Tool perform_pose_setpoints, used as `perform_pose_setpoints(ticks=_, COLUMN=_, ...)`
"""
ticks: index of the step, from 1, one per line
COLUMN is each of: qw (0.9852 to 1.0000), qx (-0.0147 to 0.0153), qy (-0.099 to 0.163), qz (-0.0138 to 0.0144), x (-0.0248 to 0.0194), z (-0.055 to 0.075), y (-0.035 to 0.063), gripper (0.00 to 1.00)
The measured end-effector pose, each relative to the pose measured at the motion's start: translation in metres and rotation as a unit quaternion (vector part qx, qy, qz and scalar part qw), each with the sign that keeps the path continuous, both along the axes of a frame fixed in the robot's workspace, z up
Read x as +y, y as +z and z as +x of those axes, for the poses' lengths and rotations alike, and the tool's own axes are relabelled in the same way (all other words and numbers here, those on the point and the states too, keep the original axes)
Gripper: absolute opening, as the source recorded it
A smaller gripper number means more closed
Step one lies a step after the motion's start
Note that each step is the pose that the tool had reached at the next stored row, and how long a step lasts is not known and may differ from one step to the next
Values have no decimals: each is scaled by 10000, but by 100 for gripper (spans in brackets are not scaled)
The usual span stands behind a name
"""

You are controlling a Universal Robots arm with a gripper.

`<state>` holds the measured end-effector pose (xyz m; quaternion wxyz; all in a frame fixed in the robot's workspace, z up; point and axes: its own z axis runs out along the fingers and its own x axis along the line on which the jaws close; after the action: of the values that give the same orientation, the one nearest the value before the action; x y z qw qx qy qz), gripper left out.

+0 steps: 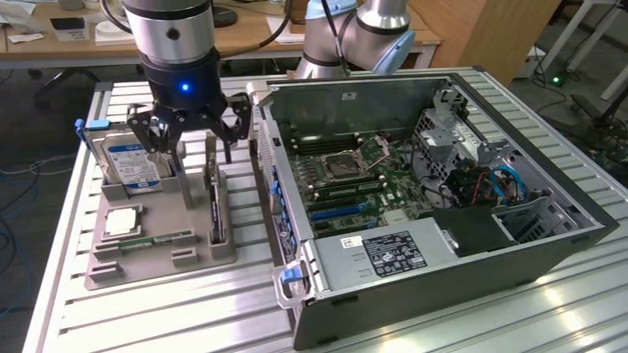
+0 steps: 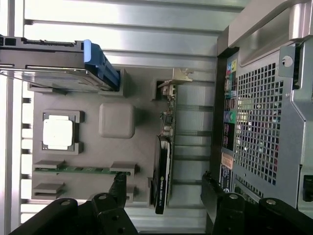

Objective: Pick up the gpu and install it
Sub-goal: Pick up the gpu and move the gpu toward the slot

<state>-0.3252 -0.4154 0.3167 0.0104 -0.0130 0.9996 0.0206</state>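
gpu [image 1: 215,206] seemingly upright, grey tray [image 1: 137,269], slatted table [image 1: 176,318]

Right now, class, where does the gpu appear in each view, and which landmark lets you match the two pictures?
Exterior view: the gpu stands on edge in the grey holder, on the side nearest the computer case.
Wrist view: the gpu stands between the processor chip and the case.
Shared landmark: the hard drive with its blue tab.

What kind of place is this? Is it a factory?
Probably a robotics lab or workshop, not a factory: a robot arm hangs over a slatted metal table with an opened computer case and a grey tray of computer parts, and wooden desks stand behind.
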Motion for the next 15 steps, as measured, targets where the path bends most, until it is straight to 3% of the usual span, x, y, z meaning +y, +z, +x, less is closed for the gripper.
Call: perform_pose_setpoints(ticks=15, qw=10000, qx=0, qy=0, qz=0, x=0, z=2, y=-92, gripper=72)
